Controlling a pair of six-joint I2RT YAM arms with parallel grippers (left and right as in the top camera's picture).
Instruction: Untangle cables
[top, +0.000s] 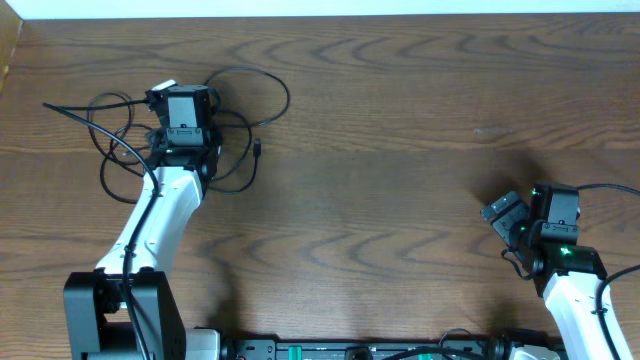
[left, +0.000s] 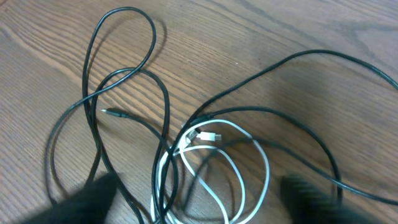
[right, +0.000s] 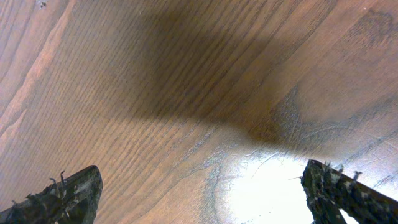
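The thin black cable (left: 311, 52) sprawls in several loops on the wooden table, one small plug end (left: 115, 114) lying free. The white cable (left: 208, 135) is coiled through it in the lower middle of the left wrist view. My left gripper (left: 198, 193) hovers over that knot, open, one blurred finger (left: 87, 196) on each side and strands of both cables lying between them. From overhead, the left gripper (top: 186, 100) sits over the pile at the far left, with black cable (top: 287, 98) looping out to its right. My right gripper (top: 507, 218) is open at the near right, far from the cables.
The right wrist view holds only bare wood between my open right gripper (right: 202, 190) fingers. The table's back edge (top: 320, 14) runs along the top. Thicker black arm wires trail along both arms.
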